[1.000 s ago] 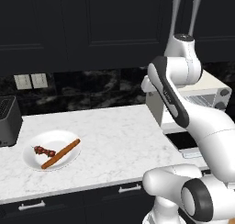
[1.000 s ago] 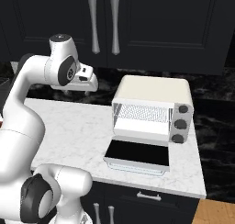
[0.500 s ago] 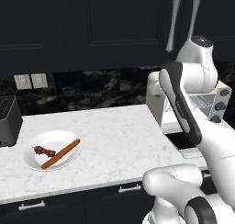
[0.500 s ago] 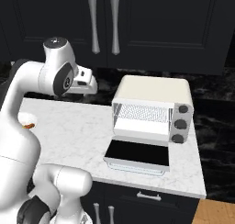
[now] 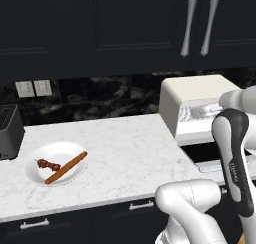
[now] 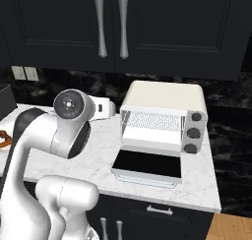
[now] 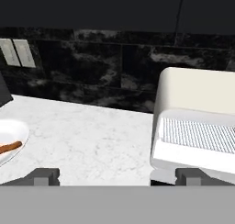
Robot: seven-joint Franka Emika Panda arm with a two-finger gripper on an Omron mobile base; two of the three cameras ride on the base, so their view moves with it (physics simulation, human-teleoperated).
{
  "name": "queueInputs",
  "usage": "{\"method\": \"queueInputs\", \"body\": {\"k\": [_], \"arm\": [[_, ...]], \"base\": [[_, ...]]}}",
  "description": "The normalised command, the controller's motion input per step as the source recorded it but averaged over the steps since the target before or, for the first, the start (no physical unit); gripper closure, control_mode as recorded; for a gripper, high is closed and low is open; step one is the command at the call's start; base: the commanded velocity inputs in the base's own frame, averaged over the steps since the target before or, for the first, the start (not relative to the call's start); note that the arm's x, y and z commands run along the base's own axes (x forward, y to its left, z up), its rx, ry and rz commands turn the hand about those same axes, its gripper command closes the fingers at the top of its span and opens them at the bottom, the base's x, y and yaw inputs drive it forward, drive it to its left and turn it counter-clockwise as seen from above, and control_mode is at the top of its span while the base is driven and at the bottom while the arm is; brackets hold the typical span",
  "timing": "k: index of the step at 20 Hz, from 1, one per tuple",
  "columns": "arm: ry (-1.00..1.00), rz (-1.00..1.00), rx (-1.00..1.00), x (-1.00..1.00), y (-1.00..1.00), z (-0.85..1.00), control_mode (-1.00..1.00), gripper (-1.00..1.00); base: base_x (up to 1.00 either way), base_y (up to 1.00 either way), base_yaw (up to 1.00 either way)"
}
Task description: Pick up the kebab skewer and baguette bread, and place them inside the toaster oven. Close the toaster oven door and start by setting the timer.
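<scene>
Kebab skewer [image 5: 48, 164] beside baguette bread [image 5: 66, 167]; toaster oven door [image 6: 147, 165] down.

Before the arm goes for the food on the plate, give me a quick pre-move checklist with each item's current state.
1. Toaster oven door folded down, oven open: ok.
2. Wire rack bare, room for food: ok.
3. Kebab skewer and baguette both on the plate, side by side: ok.
4. Gripper open, nothing between its fingertips: ok.
5. Counter between plate and oven free of obstacles: ok.
6. Gripper over the plate: not ok; it looks across the counter, with the plate at the hand view's left edge.
</scene>
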Motion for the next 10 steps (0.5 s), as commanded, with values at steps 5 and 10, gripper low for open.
{"method": "queueInputs", "body": {"k": [5, 10], "arm": [[-0.37, 0.06, 0.14, -0.09, -0.56, 0.01, -1.0, -1.0], [-0.18, 0.01, 0.06, -0.04, -0.39, -0.13, -1.0, -1.0]], "base": [[0.0, 0.0, 0.0], [0.0, 0.0, 0.0]]}}
